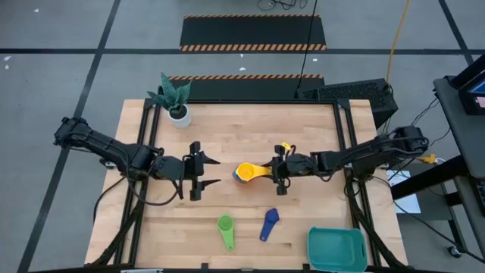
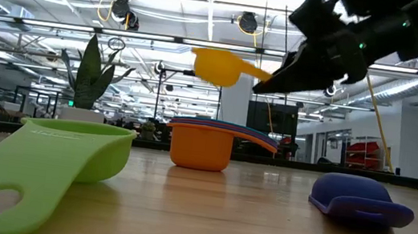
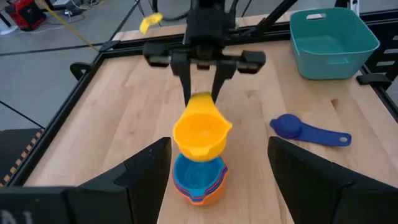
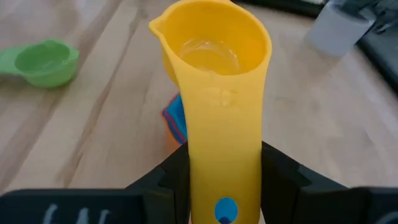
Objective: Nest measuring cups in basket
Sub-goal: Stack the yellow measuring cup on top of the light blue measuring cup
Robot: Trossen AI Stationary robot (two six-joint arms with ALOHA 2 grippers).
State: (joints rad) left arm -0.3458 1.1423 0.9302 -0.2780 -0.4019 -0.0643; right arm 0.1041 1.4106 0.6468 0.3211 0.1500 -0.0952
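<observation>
A yellow measuring cup (image 2: 217,66) hangs in the air just above a nested stack of cups (image 2: 201,144), orange outermost with blue ones inside, standing mid-table. My right gripper (image 1: 274,170) is shut on the yellow cup's handle. My left gripper (image 1: 214,172) stands open left of the stack, holding nothing. A green cup (image 1: 226,231) and a dark blue cup (image 1: 269,224) lie on the table nearer the front edge. The teal basket (image 1: 337,249) sits at the front right corner. My right gripper pinches the yellow cup's handle (image 4: 221,155) between its two fingers (image 4: 171,177), near the handle's free end. The fingers come from the table's right, slanting slightly down, and lie along the handle. The cup is lifted clear, open side up, its bowl (image 3: 199,130) over the stack.
A white pot with a plant (image 1: 178,114) stands at the table's far left. Black rails (image 1: 345,144) run along the table's left and right sides. Bare wood lies between the stack and the front cups.
</observation>
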